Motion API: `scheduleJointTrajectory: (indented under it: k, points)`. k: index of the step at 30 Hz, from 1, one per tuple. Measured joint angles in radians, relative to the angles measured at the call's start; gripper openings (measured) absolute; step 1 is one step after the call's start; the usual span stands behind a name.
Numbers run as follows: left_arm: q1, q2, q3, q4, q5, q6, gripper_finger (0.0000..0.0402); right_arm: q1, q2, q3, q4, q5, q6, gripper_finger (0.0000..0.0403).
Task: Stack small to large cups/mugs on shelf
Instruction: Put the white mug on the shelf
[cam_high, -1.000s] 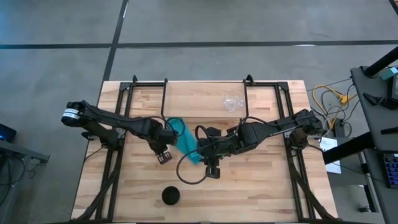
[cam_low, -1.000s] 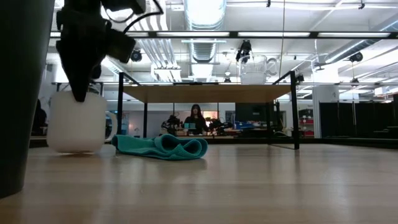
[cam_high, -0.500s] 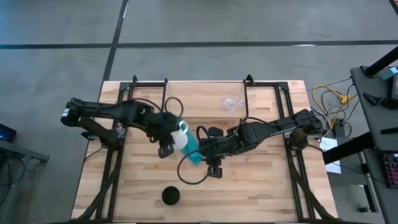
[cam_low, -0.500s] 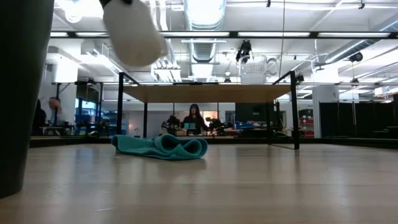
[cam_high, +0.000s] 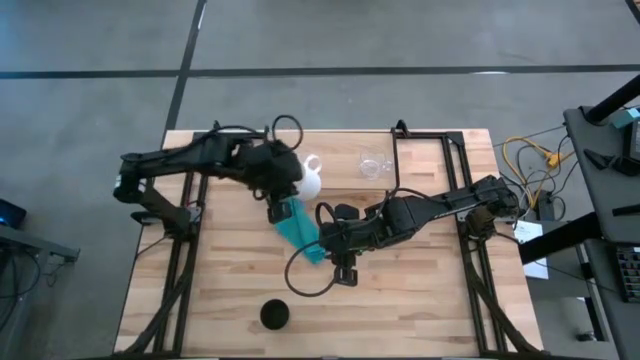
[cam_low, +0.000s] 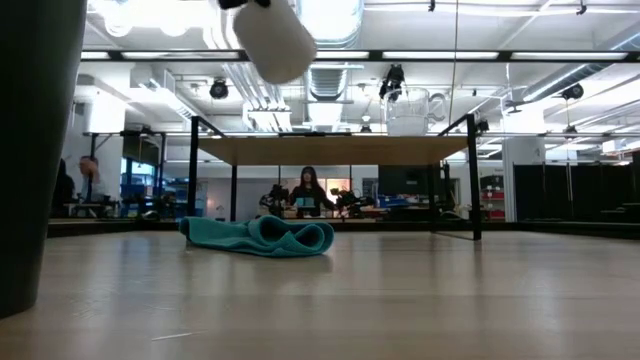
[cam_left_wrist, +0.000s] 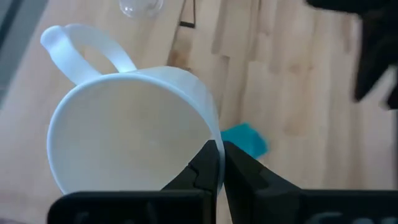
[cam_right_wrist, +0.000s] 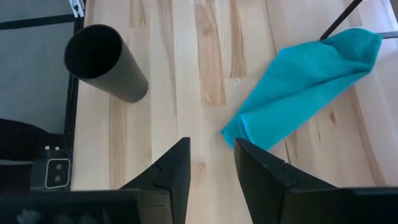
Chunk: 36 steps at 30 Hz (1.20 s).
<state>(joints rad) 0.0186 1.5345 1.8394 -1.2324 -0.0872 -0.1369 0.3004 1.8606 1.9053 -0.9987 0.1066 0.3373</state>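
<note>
Above the left-centre of the big wooden tabletop (cam_high: 420, 290) you have the left gripper (cam_left_wrist: 219, 163) pinched tight on the rim of the white handled mug (cam_left_wrist: 130, 127), one finger inside the wall and one outside. From overhead the mug (cam_high: 308, 178) sits at the tip of the left arm, over the left part of the raised light-wood shelf board on thin black legs (cam_low: 330, 150). At table level you see the mug (cam_low: 272, 38) lifted clear of the table, tilted, higher than the shelf board and toward its left end.

On that shelf the small clear glass cup (cam_low: 407, 112) stands upright near the right end; overhead it shows (cam_high: 372, 165) toward the far side of the table, right of the mug and apart from it. Your left wrist camera catches it (cam_left_wrist: 138, 6) just beyond the mug's handle.

Your right gripper (cam_right_wrist: 211, 163) hangs over the middle of the table with its fingers parted and nothing between them, the near corner of the crumpled teal cloth (cam_right_wrist: 305, 84) just ahead of the fingertips. Overhead, the cloth (cam_high: 298, 222) lies between the two arms, and the right gripper (cam_high: 342, 272) is on its near-right side.

Nearer you, the taller black cylindrical cup (cam_high: 275, 315) stands upright on the tabletop, well apart from both grippers. It fills the left edge of the table-level view (cam_low: 30, 150).
</note>
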Motion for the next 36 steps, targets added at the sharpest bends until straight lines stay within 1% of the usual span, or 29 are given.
scheduleJointTrajectory:
  k: [3,5,8,13,18,22,26,30,32,33,36]
  points:
    - [0.029,0.05,0.043,-0.047,0.01,0.154,0.0,0.0,0.0,0.0,-0.013,0.0,0.002,0.0118]
    - [0.046,0.073,0.062,-0.081,0.034,0.246,0.0,0.0,0.0,0.0,-0.041,0.0,0.003,0.0118]
    - [0.068,0.101,0.083,-0.108,0.036,0.373,0.0,0.0,0.0,0.0,-0.094,0.0,0.017,0.0118]
    - [0.1,0.123,0.113,-0.096,0.037,0.631,0.0,0.001,0.0,0.0,-0.17,0.0,0.029,0.0118]
    - [0.132,0.125,0.114,-0.072,0.037,0.819,0.0,0.001,0.0,0.0,-0.18,0.0,0.057,0.0118]
    - [0.175,0.13,0.113,-0.057,0.063,0.851,0.0,0.001,0.0,0.0,-0.18,0.0,0.071,0.0118]
    - [0.227,0.157,0.112,-0.057,0.148,0.846,0.0,0.001,0.0,0.0,-0.18,0.0,0.071,0.0118]
    - [0.257,0.202,0.112,-0.051,0.158,0.827,0.0,0.001,-0.004,0.0,-0.18,0.004,0.063,0.0118]
    - [0.266,0.226,0.111,-0.049,0.158,0.827,0.0,0.001,-0.01,0.0,-0.182,0.043,0.071,0.0118]
    - [0.27,0.236,0.111,-0.042,0.159,0.827,0.0,0.002,-0.016,0.0,-0.185,0.08,0.082,0.0117]
    - [0.277,0.264,0.111,-0.032,0.161,0.848,0.0,0.002,-0.038,0.0,-0.217,0.242,0.178,0.0111]
